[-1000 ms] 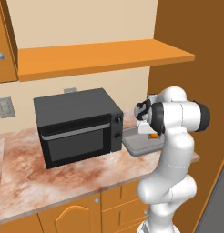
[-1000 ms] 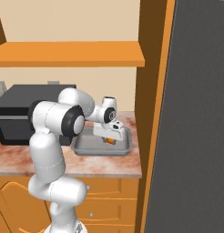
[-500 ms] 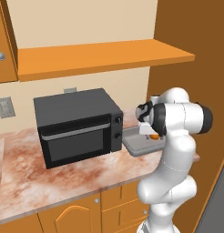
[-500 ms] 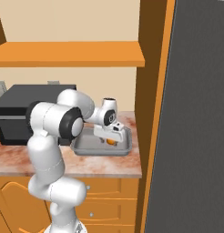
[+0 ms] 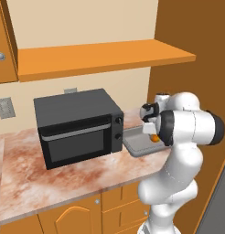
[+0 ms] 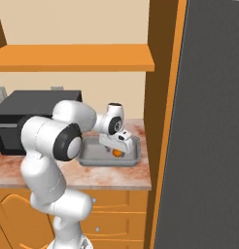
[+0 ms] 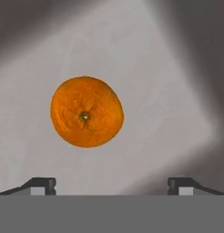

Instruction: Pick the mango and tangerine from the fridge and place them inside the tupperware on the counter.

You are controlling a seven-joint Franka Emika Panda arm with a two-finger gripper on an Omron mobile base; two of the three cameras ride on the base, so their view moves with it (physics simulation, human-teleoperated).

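Observation:
The tangerine is a bright orange ball lying on the grey floor of the tupperware, free of both fingertips. My gripper hangs just above it, open, with the jaws spread wide. From the base views the gripper points down into the shallow grey tupperware on the counter, and the tangerine shows right below it. In the left base view the tangerine peeks out beside the gripper over the tupperware. The mango is out of view.
A black microwave stands on the counter right beside the tray's left side. An orange shelf runs overhead. The fridge's dark grey door stands close on the right, past an orange wooden panel.
The jaws have gone from shut to wide open, letting the tangerine go into the tupperware. The arm has clearly moved.

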